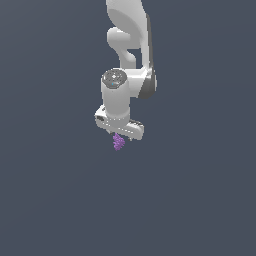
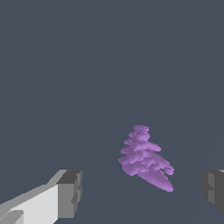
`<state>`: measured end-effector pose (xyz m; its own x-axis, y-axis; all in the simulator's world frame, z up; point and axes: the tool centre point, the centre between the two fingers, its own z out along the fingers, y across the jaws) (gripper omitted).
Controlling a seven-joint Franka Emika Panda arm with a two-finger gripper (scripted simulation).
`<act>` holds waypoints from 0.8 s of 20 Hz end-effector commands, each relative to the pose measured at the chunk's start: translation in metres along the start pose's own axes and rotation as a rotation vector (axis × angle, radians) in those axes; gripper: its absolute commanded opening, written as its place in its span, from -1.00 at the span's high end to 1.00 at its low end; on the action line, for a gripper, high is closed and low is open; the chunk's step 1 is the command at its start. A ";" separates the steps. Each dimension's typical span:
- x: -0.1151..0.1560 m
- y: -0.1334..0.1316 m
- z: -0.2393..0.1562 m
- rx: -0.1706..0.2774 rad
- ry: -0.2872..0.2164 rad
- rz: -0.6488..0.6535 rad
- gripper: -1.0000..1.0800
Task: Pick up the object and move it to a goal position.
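The object [image 1: 118, 143] is a tiny purple, bumpy, grape-bunch-like lump lying on the flat dark grey floor [image 1: 50, 200]. In the exterior view it sits just below my white gripper [image 1: 121, 137], partly hidden by the hand. In the wrist view the object [image 2: 144, 158] lies between my two fingers, with a clear gap on each side. One fingertip [image 2: 70, 192] and the other fingertip [image 2: 213, 190] stand wide apart. The gripper [image 2: 142, 192] is open and holds nothing.
The white arm [image 1: 132, 45] comes down from the top of the exterior view. Nothing but the uniform dark grey floor shows around the object.
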<state>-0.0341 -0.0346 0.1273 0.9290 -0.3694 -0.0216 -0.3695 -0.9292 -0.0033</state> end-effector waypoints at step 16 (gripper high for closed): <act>-0.012 0.030 0.038 0.001 0.021 0.368 -0.92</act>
<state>-0.0565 -0.0564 0.0911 0.7444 -0.6677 -0.0025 -0.6677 -0.7444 0.0002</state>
